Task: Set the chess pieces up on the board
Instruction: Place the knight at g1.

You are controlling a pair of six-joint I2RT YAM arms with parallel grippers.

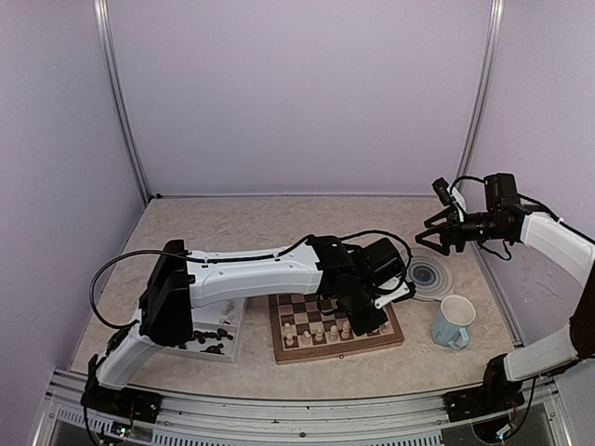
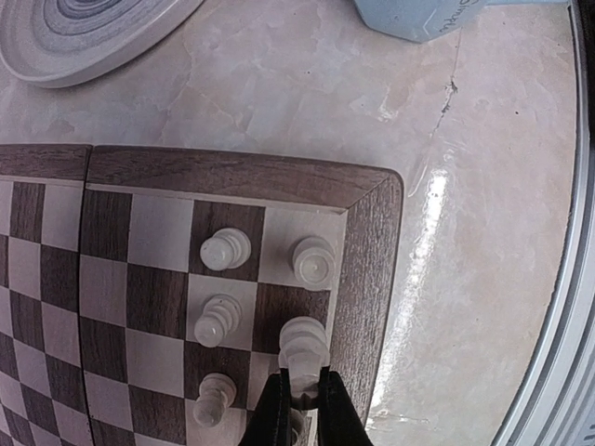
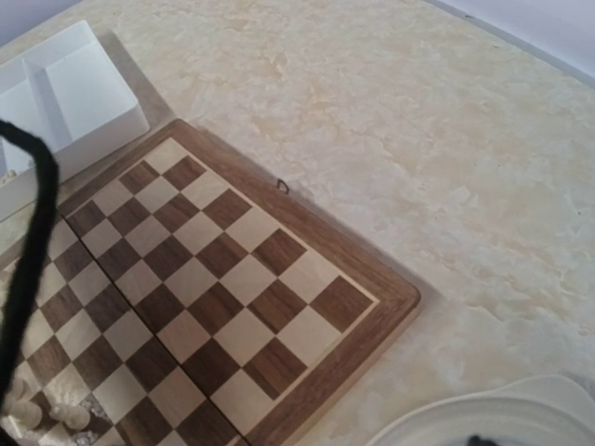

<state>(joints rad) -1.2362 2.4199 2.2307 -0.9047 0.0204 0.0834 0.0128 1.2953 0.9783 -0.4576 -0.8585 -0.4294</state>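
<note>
Our left gripper (image 2: 304, 383) reaches across to the near right corner of the board (image 2: 232, 173), with its fingers clamped together on a pale piece (image 2: 302, 340). This piece sits over the second square from the right on the near row, just beside the corner piece (image 2: 313, 261). We cannot tell whether its base rests flat on the wood yet.

Three pale pawns (image 2: 217, 319) stand on the next row, close to the fingers. Our right gripper (image 1: 434, 236) hangs high above the plate (image 1: 429, 275) at the right with its fingers apart and holds nothing. The dark pieces (image 1: 210, 340) lie in the white tray (image 1: 232, 321), left of the board.

We judge the release to be the risky part. If the fingers part while the piece is tilted or just off the square, it could topple and roll into the corner piece. The pieces are packed tight, so a sideways or swinging retreat could clip a pawn and knock it over. A straight lift looks safer. The forearm also crosses low over the board, so dipping it would sweep the row. The mug (image 1: 453, 322) stands near the board's right side, in the way of any wide swing.
</note>
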